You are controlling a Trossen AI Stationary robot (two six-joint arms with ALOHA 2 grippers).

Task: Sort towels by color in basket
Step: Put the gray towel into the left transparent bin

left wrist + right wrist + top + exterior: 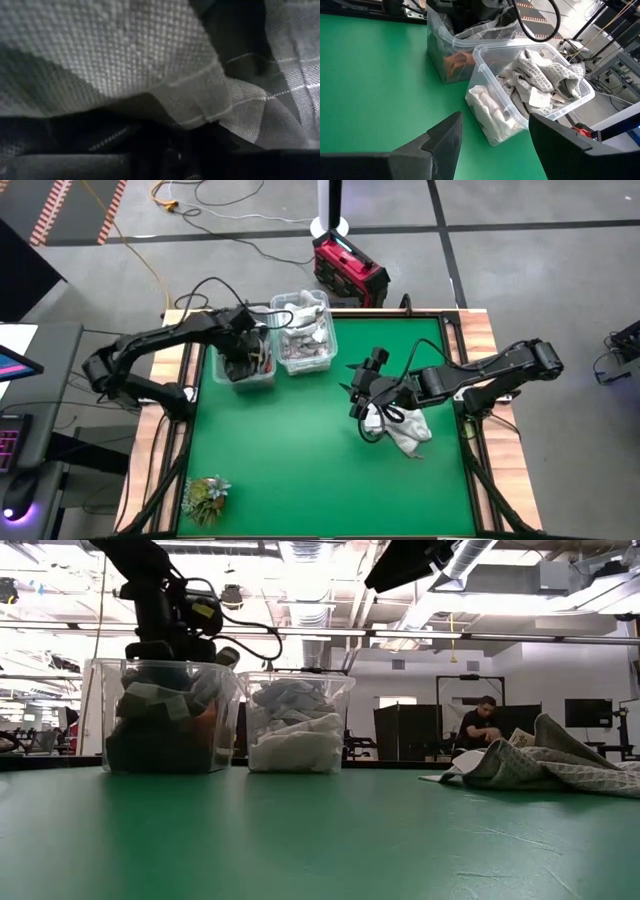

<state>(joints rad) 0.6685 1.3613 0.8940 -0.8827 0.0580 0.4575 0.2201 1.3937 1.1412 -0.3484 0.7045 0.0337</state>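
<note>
We have the left end effector (243, 352) down inside the dark bin (246, 360) at about 11 o'clock on the table (300, 460). Its wrist view is filled with grey plaid towel (250, 95) pressed close, and we cannot tell whether its fingers have let that cloth go or not. The risk we judge here: if a fold stays caught, lifting would drag the towel back out over the rim, or tip the light bin.

The white bin (305, 332) sits just beside it at 12 o'clock, holding pale towels (540, 75). One pale towel (405, 430) lies loose on the table at 3 o'clock. Our right end effector (362, 390) hangs above the table beside it, partly open and empty. It could bunch the cloth and grab only a corner if it drops carelessly.
</note>
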